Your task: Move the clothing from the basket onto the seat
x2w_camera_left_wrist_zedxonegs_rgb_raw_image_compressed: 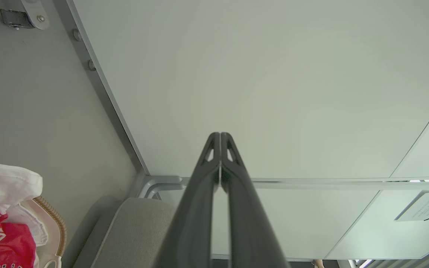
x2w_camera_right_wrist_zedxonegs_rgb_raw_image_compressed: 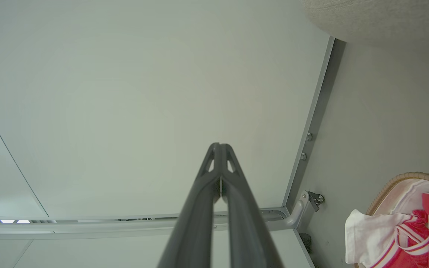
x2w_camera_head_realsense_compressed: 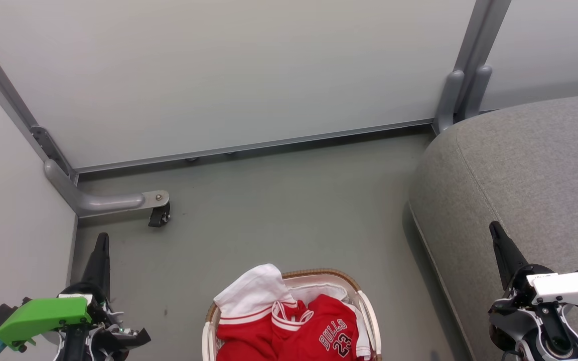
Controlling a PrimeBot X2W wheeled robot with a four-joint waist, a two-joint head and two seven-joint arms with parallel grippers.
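1. Closest up is the left gripper (x2w_camera_left_wrist_zedxonegs_rgb_raw_image_compressed: 220, 134). In its wrist view the two dark fingers are pressed together right at the tips, fully closed, with nothing between them. It's just pointing at the pale wall panel (x2w_camera_left_wrist_zedxonegs_rgb_raw_image_compressed: 274, 74).
2. Same deal with the right gripper (x2w_camera_right_wrist_zedxonegs_rgb_raw_image_compressed: 220, 145): fingers pinched tight, holding nothing, also aimed at the panel.
3. In the head view the left one sits at the lower left with a green cover (x2w_camera_head_realsense_compressed: 43, 316) on its wrist. The right one is at the lower right with a white cover (x2w_camera_head_realsense_compressed: 567, 288). Both point up and away from the robot.
4. The jersey (x2w_camera_head_realsense_compressed: 314, 331) is in the basket (x2w_camera_head_realsense_compressed: 319, 273), all bunched up, red with the "BULLS 23" lettering facing up. One white sleeve (x2w_camera_head_realsense_compressed: 251, 288) flops over the woven rim on the robot's left side.
5. The basket stands on the grey floor (x2w_camera_head_realsense_compressed: 279, 210) at the bottom middle of the head view, between the two grippers and well apart from both. Its near part is cut off by the frame edge.
6. The seat (x2w_camera_head_realsense_compressed: 530, 165) is the big grey cushion on the robot's right, with a strip of floor between it and the basket. The right gripper hangs over its near edge; can't tell if it touches.
7. Back left, a small black caster wheel (x2w_camera_head_realsense_compressed: 159, 216) sits under a metal foot (x2w_camera_head_realsense_compressed: 103, 202) at the bottom of the panel.
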